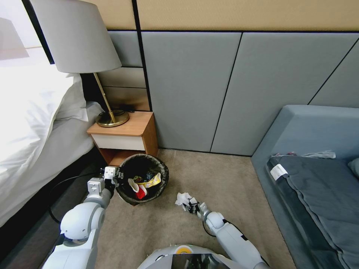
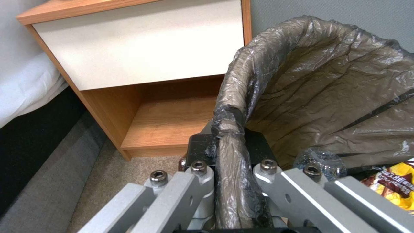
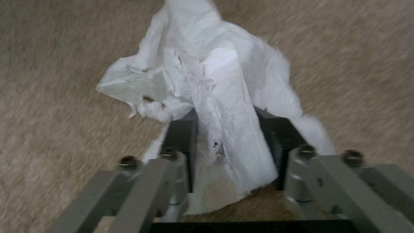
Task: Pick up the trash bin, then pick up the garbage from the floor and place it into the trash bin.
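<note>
The trash bin [image 1: 163, 178], round with a black-brown bag liner, hangs just in front of the nightstand. My left gripper [image 1: 119, 178] is shut on its near-left rim; in the left wrist view the liner-covered rim [image 2: 231, 129] runs between the two dark pads [image 2: 200, 147]. Inside lie red, white and yellow packets [image 1: 144, 184], and a yellow wrapper [image 2: 399, 187] shows at the edge. To the right of the bin, my right gripper [image 1: 192, 204] is closing on a crumpled white tissue [image 1: 183, 198]. The tissue [image 3: 220, 94] lies between the black pads on the carpet.
A wooden nightstand [image 1: 127, 136] with a brass lamp [image 1: 111, 118] stands behind the bin. The bed [image 1: 33, 127] runs along the left, with my left arm's black cable [image 1: 61, 185] looping beside it. A grey-blue sofa [image 1: 310, 164] takes up the right. Beige carpet [image 1: 209, 172] lies between.
</note>
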{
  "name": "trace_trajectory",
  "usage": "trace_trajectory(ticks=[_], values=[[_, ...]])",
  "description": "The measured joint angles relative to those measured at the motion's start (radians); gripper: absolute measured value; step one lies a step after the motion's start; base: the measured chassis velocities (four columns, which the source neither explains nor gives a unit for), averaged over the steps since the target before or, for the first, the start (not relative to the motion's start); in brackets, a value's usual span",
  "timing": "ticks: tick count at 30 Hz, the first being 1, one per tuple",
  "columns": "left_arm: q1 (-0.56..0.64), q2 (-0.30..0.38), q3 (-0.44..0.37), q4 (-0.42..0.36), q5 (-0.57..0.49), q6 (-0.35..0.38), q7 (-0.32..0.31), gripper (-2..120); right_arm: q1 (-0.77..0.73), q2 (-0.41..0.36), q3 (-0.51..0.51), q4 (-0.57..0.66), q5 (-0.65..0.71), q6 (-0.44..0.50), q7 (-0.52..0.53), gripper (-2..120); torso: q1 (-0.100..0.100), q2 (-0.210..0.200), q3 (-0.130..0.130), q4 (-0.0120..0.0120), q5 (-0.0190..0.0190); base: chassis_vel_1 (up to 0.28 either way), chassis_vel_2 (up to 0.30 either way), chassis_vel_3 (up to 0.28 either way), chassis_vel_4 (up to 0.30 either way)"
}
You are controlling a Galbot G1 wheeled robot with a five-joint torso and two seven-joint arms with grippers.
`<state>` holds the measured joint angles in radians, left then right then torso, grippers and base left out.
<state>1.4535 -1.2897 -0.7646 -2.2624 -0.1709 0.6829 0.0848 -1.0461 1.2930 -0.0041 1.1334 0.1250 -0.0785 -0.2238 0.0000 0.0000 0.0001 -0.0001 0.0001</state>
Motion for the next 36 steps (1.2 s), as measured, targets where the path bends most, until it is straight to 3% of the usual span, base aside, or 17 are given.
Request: trace_trajectory(ticks=[5, 16, 24, 27, 36], values=[[-0.001, 0.000, 0.000, 0.001, 0.000, -0.001, 0.000, 4, -0.002, -0.006, 0.005, 0.021, -0.001, 0.000, 0.004, 0, 0.000, 0.000, 0.000, 0.0001, 0.0000, 0.000, 0.000, 0.000, 0.000], [-0.003, 0.000, -0.001, 0.004, -0.002, -0.006, 0.001, 4, -0.004, -0.013, 0.044, 0.086, 0.007, 0.003, 0.029, 0, 0.000, 0.000, 0.000, 0.0000, -0.0001, 0.000, 0.000, 0.000, 0.000], [-0.003, 0.001, -0.001, 0.002, -0.003, -0.007, 0.003, 4, -0.027, -0.081, 0.084, 0.288, 0.068, -0.027, 0.060, 0, 0.000, 0.000, 0.000, 0.0002, 0.0000, 0.000, 0.000, 0.000, 0.000], [-0.004, 0.001, -0.002, 0.002, -0.005, -0.007, 0.003, 4, -0.052, -0.155, 0.125, 0.436, 0.121, -0.067, 0.091, 0, 0.000, 0.000, 0.000, -0.0001, -0.0002, 0.000, 0.000, 0.000, 0.000], [-0.001, 0.000, -0.006, -0.003, -0.008, -0.008, 0.003, 4, -0.083, -0.253, 0.216, 0.694, 0.230, -0.159, 0.160, 0, 0.000, 0.000, 0.000, 0.0001, 0.0001, 0.000, 0.000, 0.000, 0.000]])
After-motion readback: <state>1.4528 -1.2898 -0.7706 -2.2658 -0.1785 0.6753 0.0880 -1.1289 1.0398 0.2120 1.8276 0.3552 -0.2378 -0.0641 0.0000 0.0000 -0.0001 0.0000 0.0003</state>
